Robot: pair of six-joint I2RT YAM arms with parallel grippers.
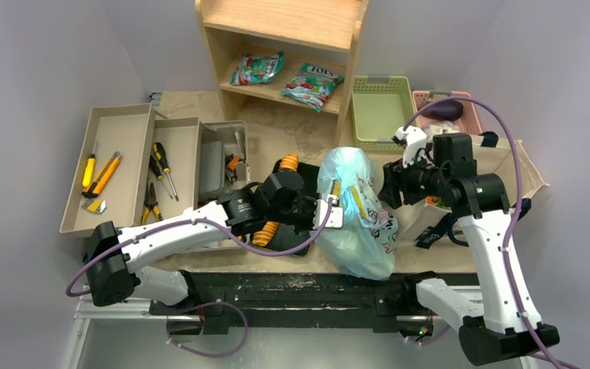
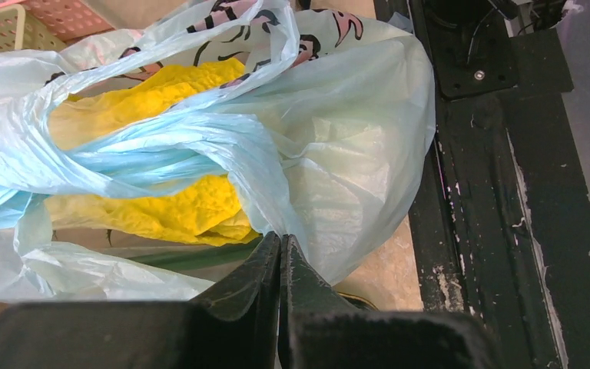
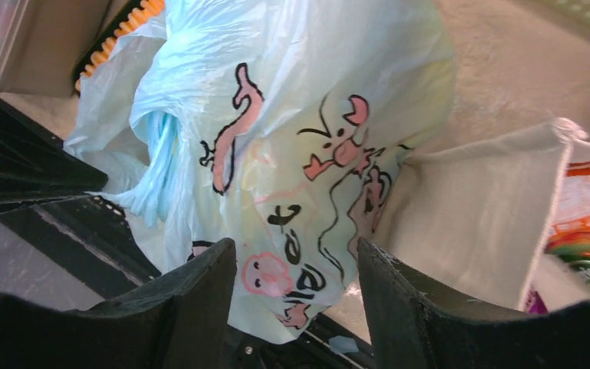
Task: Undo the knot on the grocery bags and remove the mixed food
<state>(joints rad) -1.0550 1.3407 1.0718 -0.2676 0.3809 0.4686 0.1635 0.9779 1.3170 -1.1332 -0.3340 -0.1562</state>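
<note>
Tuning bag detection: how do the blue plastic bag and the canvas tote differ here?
The plastic bag is thin and see-through, with pink prints; the canvas tote is opaque cream. The plastic bag's handles are twisted across its top; the canvas tote stands open, snack packs showing. Both hold food.

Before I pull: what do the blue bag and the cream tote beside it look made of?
Light-blue bag: thin plastic film, glossy, translucent; it crinkles into fine folds and yellow produce shows through. Cream tote: probably canvas cloth, matte, opaque, with a stiffer folded edge.
</note>
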